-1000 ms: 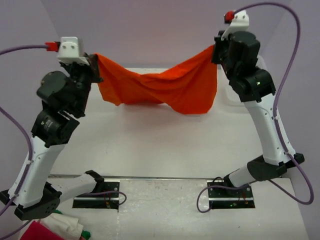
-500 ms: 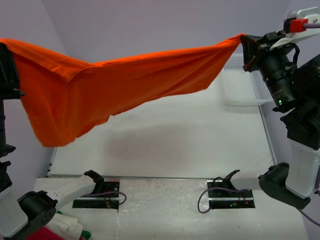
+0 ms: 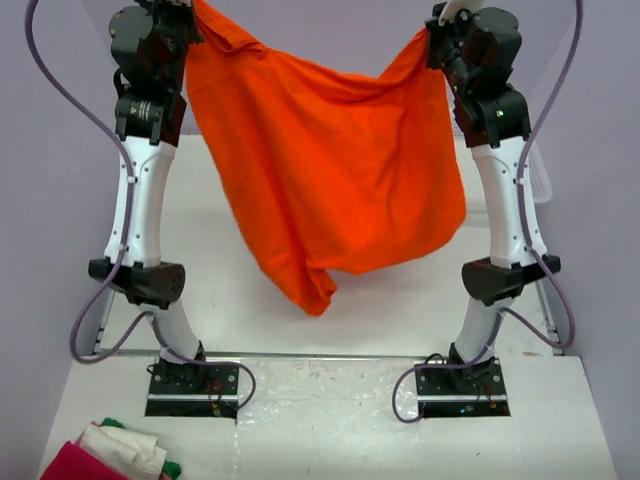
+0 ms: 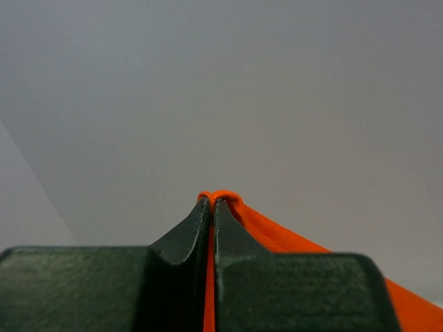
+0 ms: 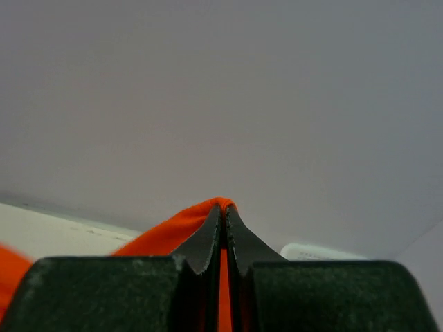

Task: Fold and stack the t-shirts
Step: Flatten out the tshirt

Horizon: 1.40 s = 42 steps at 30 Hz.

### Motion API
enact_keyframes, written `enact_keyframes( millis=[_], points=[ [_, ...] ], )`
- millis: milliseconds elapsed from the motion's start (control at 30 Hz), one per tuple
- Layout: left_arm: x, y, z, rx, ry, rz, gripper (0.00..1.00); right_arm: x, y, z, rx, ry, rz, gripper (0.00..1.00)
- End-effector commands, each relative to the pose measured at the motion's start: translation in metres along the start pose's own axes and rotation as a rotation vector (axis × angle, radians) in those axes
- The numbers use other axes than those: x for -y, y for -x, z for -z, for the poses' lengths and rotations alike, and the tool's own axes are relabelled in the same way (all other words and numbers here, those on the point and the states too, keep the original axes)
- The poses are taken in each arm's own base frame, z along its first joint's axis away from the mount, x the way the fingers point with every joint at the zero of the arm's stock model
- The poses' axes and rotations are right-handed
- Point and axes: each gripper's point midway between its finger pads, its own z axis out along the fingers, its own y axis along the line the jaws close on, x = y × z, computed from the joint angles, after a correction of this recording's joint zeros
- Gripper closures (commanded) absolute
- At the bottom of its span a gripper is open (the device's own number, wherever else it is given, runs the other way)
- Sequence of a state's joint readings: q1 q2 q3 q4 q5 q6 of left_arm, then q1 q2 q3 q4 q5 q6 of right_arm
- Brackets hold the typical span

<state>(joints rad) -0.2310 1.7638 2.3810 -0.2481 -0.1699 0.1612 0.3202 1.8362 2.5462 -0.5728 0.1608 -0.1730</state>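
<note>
Well, the white table [image 3: 330, 420] spreads out ahead of my two bases, and most of its middle is hidden from the top camera by the orange t-shirt [image 3: 330, 170]. The shirt hangs like a curtain between my raised arms, held up at its two top corners. It sags in the middle of the upper edge, and its lowest fold droops toward the table midway between my arms. I cannot tell whether that fold touches the surface.

My left arm [image 3: 140, 200] and right arm [image 3: 505, 200] stand nearly upright on either side of the cloth. The shirt's edges run close beside both.

A pile of red, white and green cloth [image 3: 110, 455] lies at the near left corner, well apart from the shirt.

My left gripper [image 3: 185, 15] is clenched on one corner. In its wrist view [image 4: 211, 204] the jaws are pressed together with a thin orange fold poking out at the tips. My right gripper [image 3: 437, 35] pinches the other corner the same way, seen in its wrist view [image 5: 223, 207].

Purple cables [image 3: 65, 95] loop outward from both wrists, clear of the cloth.
</note>
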Motion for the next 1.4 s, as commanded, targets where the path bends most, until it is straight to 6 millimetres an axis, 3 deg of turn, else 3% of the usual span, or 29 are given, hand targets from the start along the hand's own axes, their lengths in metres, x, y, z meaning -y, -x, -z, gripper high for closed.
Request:
enact_keyframes(
  millis=[0, 100, 267, 333, 467, 500, 567, 600, 633, 667, 700, 733, 767, 800, 833, 867, 900, 933, 967, 1000, 1033, 1100, 1133, 1167, 1233, 1367],
  points=[
    [-0.049, 0.073, -0.008, 0.282, -0.007, 0.028, 1.0, 0.024, 0.039, -0.013, 0.167, 0.004, -0.005, 1.0],
    [-0.05, 0.056, -0.024, 0.284, -0.014, -0.008, 1.0, 0.034, 0.038, -0.025, 0.203, -0.025, 0.035, 1.0],
    [-0.058, 0.061, -0.028, 0.329, -0.02, -0.028, 1.0, 0.047, 0.053, -0.019, 0.253, -0.027, 0.019, 1.0],
    [-0.057, 0.056, -0.028, 0.32, -0.035, -0.03, 1.0, 0.048, 0.045, -0.02, 0.23, -0.027, 0.017, 1.0],
    [-0.052, 0.021, -0.032, 0.232, -0.057, -0.036, 1.0, 0.047, -0.016, -0.031, 0.041, -0.027, -0.008, 1.0],
    [-0.048, -0.011, -0.037, 0.157, -0.066, -0.033, 1.0, 0.041, -0.046, -0.036, -0.039, -0.006, -0.032, 1.0],
    [-0.04, -0.04, -0.032, 0.078, -0.079, -0.032, 1.0, 0.032, -0.097, -0.041, -0.181, 0.012, -0.051, 1.0],
    [-0.031, -0.091, -0.029, -0.034, -0.09, -0.037, 1.0, 0.025, -0.14, -0.042, -0.288, 0.017, -0.068, 1.0],
    [-0.026, -0.117, -0.022, -0.117, -0.081, -0.03, 1.0, 0.025, -0.168, -0.042, -0.361, -0.001, -0.075, 1.0],
    [-0.017, -0.14, -0.011, -0.202, -0.083, -0.013, 1.0, 0.022, -0.199, -0.034, -0.458, -0.007, -0.078, 1.0],
    [-0.003, -0.187, 0.003, -0.317, -0.11, 0.046, 1.0, 0.018, -0.246, -0.027, -0.58, -0.022, -0.092, 1.0],
    [0.003, -0.195, 0.017, -0.354, -0.103, 0.084, 1.0, 0.017, -0.271, -0.019, -0.651, -0.047, -0.099, 1.0],
    [0.023, -0.213, 0.033, -0.413, -0.133, 0.127, 1.0, 0.013, -0.295, -0.005, -0.736, -0.048, -0.114, 1.0],
    [0.04, -0.259, 0.062, -0.531, -0.138, 0.177, 1.0, 0.003, -0.324, 0.013, -0.825, -0.058, -0.16, 1.0],
    [0.054, -0.25, 0.083, -0.541, -0.124, 0.186, 1.0, -0.002, -0.339, 0.026, -0.872, -0.064, -0.175, 1.0],
    [0.064, -0.257, 0.101, -0.57, -0.13, 0.183, 1.0, -0.009, -0.369, 0.049, -0.963, -0.087, -0.203, 1.0],
    [0.073, -0.285, 0.131, -0.648, -0.118, 0.181, 1.0, -0.01, -0.375, 0.062, -0.996, -0.105, -0.219, 1.0],
    [0.074, -0.273, 0.152, -0.657, -0.081, 0.178, 1.0, -0.01, -0.377, 0.075, -1.024, -0.118, -0.234, 1.0],
    [0.073, -0.276, 0.167, -0.689, -0.037, 0.232, 1.0, -0.014, -0.397, 0.101, -1.104, -0.136, -0.237, 1.0],
    [0.073, -0.288, 0.187, -0.74, -0.018, 0.249, 1.0, -0.013, -0.399, 0.11, -1.115, -0.153, -0.235, 1.0],
    [0.072, -0.279, 0.206, -0.765, -0.04, 0.27, 1.0, -0.011, -0.393, 0.122, -1.115, -0.169, -0.239, 1.0],
    [0.067, -0.284, 0.232, -0.819, -0.011, 0.293, 1.0, -0.009, -0.398, 0.142, -1.157, -0.204, -0.244, 1.0],
    [0.065, -0.271, 0.241, -0.798, -0.028, 0.308, 1.0, -0.006, -0.388, 0.149, -1.136, -0.216, -0.248, 1.0],
    [0.063, -0.279, 0.257, -0.838, -0.026, 0.299, 1.0, -0.006, -0.392, 0.158, -1.143, -0.226, -0.249, 1.0],
    [0.055, -0.273, 0.277, -0.838, -0.006, 0.323, 1.0, -0.003, -0.389, 0.165, -1.131, -0.238, -0.251, 1.0],
    [0.052, -0.296, 0.307, -0.942, 0.023, 0.311, 1.0, -0.001, -0.397, 0.185, -1.182, -0.253, -0.224, 1.0]
  ],
)
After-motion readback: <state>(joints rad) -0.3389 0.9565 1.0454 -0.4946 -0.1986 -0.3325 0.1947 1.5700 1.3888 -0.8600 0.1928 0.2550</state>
